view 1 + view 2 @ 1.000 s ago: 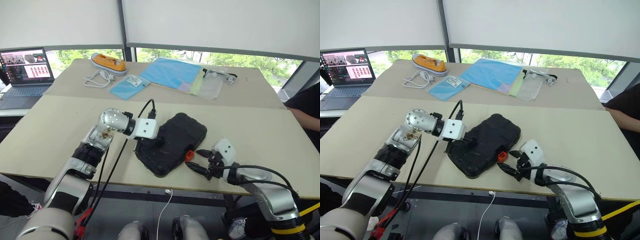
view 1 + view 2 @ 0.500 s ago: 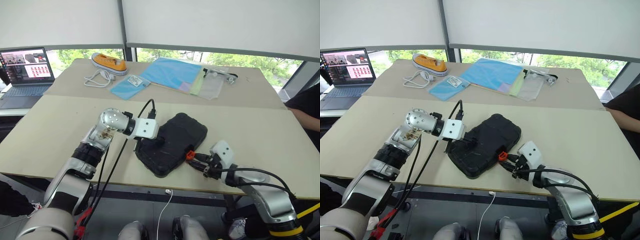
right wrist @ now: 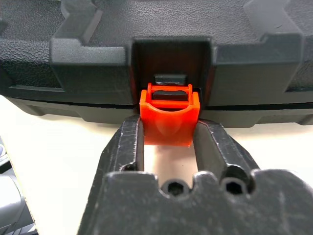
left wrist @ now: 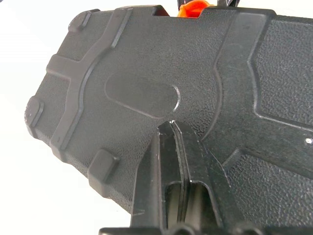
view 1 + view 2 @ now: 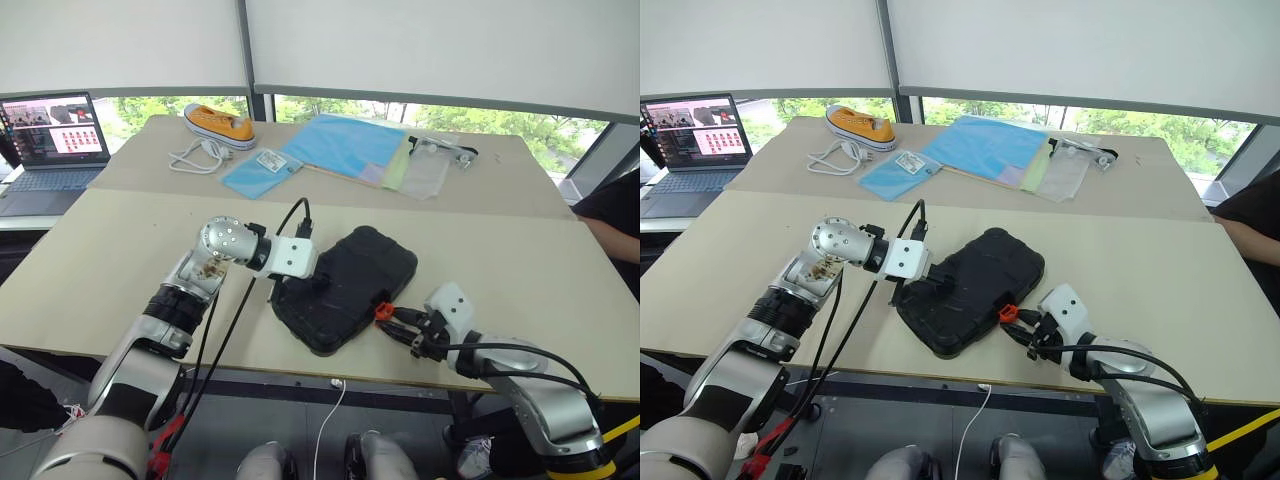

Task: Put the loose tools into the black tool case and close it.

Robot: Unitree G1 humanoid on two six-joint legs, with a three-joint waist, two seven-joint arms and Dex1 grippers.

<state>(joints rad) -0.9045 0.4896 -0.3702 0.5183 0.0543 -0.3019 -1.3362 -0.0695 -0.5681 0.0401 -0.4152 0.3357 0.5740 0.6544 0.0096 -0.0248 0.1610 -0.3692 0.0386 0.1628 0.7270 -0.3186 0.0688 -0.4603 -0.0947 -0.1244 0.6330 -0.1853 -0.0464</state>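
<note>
With the black tool case (image 5: 345, 287) lying lid-up near the table's front edge, the clenched left gripper (image 4: 172, 128) is pressing its lid while the right gripper (image 3: 168, 128) is pinching the orange latch (image 3: 169, 119), which wants a firm, square push home.

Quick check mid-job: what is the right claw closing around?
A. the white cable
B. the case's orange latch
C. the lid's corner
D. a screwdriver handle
B: in the right wrist view the right claw has one finger on each side of the orange latch of the closed black tool case.
</note>
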